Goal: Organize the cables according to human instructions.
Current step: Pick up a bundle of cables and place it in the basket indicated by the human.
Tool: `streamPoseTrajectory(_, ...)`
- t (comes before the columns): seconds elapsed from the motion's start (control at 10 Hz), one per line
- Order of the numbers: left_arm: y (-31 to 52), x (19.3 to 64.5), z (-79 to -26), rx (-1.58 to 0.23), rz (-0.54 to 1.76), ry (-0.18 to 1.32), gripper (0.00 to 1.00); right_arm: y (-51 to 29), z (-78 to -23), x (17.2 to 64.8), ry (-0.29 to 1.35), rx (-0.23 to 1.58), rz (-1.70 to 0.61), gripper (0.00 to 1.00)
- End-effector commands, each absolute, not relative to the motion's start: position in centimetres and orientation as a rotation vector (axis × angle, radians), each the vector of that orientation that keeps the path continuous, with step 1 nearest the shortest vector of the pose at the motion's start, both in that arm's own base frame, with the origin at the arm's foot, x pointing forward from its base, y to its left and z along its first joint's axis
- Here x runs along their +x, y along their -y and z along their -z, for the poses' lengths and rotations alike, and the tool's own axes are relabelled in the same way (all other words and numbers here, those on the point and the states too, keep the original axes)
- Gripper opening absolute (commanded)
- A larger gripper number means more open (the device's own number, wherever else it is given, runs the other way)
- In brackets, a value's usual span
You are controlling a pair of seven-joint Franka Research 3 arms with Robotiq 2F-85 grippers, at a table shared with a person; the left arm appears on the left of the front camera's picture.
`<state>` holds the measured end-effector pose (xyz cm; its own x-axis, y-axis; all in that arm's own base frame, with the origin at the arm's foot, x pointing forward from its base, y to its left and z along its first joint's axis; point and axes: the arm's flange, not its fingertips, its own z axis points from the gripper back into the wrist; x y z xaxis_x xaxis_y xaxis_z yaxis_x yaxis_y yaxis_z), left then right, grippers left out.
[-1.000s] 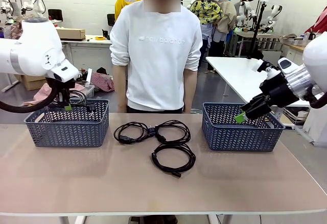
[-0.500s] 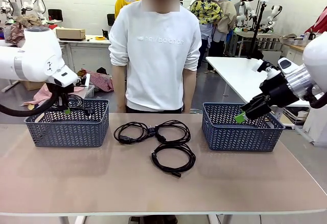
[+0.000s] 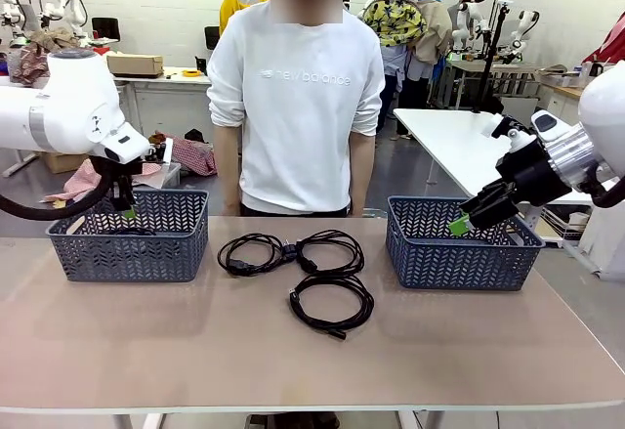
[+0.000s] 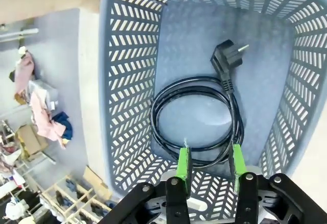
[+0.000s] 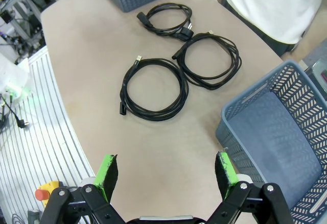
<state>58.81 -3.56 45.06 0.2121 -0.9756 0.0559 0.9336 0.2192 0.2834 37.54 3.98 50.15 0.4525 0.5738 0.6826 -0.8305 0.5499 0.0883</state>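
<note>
left basket (image 3: 127, 245): one cable (image 4: 196, 119) flat on its floor in a round coil, plug out toward an end wall.
right basket (image 3: 459, 248): blue floor bare in the right wrist view.
table (image 3: 146, 351): between the baskets, far-left coil (image 3: 252, 252), far-right coil (image 3: 330, 250), near coil (image 3: 332, 304), all close together.
left gripper (image 4: 209, 155): over the left basket, fingers apart, nothing held.
right gripper (image 5: 166, 170): spread wide, nothing held, on the near side of the right basket.
change: a second ago the cable hung at the left gripper above the rim, now it lies inside; right arm unmoved.
count: four cables, two baskets.
</note>
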Motion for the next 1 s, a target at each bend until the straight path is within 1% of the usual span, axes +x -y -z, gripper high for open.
streamPoseTrajectory(0.0,2.9,58.8,-45.9,0.182,1.337,0.245,0.58,-3.9,-50.1,37.9,0.671,0.472,-0.922,1.0)
streamPoseTrajectory(0.1,2.7,58.7,-46.2,0.18,1.331,0.24,0.92,-3.9,-50.1,37.9,0.671,0.472,-0.922,1.0)
streamPoseTrajectory(0.2,2.6,58.7,-46.5,0.168,1.329,0.23,0.78,-3.9,-50.1,37.9,0.671,0.472,-0.922,1.0)
streamPoseTrajectory(0.3,2.6,58.6,-46.7,0.16,1.328,0.221,1.0,-3.9,-50.1,37.9,0.671,0.472,-0.922,1.0)
streamPoseTrajectory(0.4,2.5,58.6,-46.9,0.131,1.329,0.216,0.97,-3.9,-50.1,37.9,0.671,0.472,-0.922,1.0)
streamPoseTrajectory(0.5,2.6,58.5,-46.9,0.124,1.328,0.21,1.0,-3.9,-50.1,37.9,0.671,0.472,-0.922,1.0)
streamPoseTrajectory(0.7,2.6,58.6,-47.0,0.111,1.318,0.2,1.0,-3.9,-50.1,37.9,0.671,0.472,-0.922,1.0)
streamPoseTrajectory(0.8,2.4,58.6,-47.3,0.108,1.285,0.216,1.0,-3.9,-50.1,37.9,0.671,0.472,-0.922,1.0)
streamPoseTrajectory(0.9,2.4,58.6,-47.3,0.094,1.246,0.195,1.0,-3.9,-50.1,37.9,0.671,0.472,-0.922,1.0)
